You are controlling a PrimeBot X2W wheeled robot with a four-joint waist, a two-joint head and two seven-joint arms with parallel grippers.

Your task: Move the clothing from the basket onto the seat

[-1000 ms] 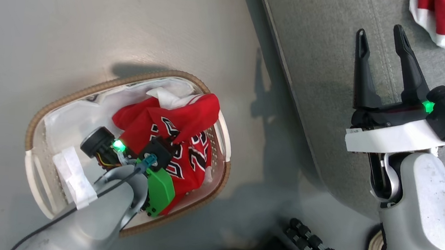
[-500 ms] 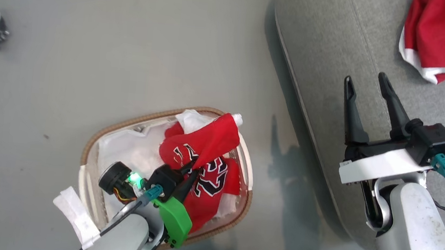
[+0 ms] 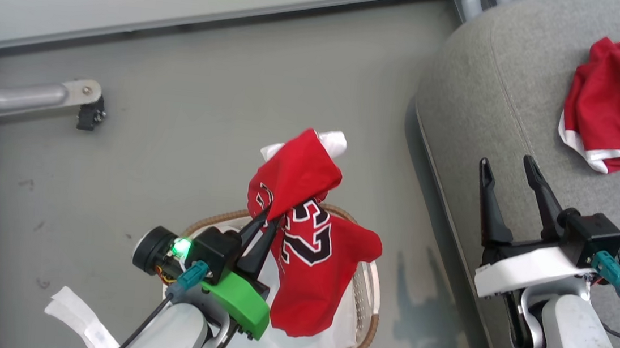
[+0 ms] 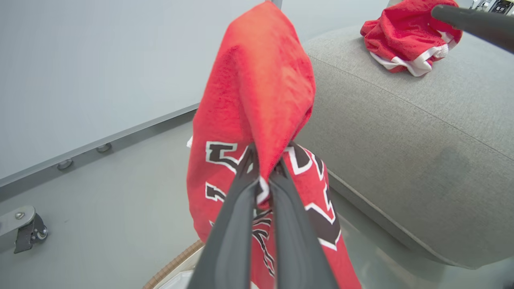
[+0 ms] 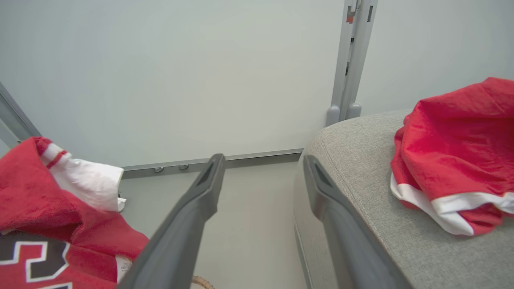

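The left gripper, fingers clamped on a fold of the jersey, holds it hanging above the basket, so the lift seems in hand and next should come a carry rightward onto the seat; the fingers of the right gripper stand apart.

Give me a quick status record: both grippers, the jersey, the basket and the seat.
left gripper: shut on the jersey, pinching a fold
right gripper: open, holding nothing, by the seat's edge
jersey: hanging from the left gripper above the basket
basket: on the floor, apart from the seat
seat: one red garment with white trim lying on it
remaining: jersey not yet on the seat
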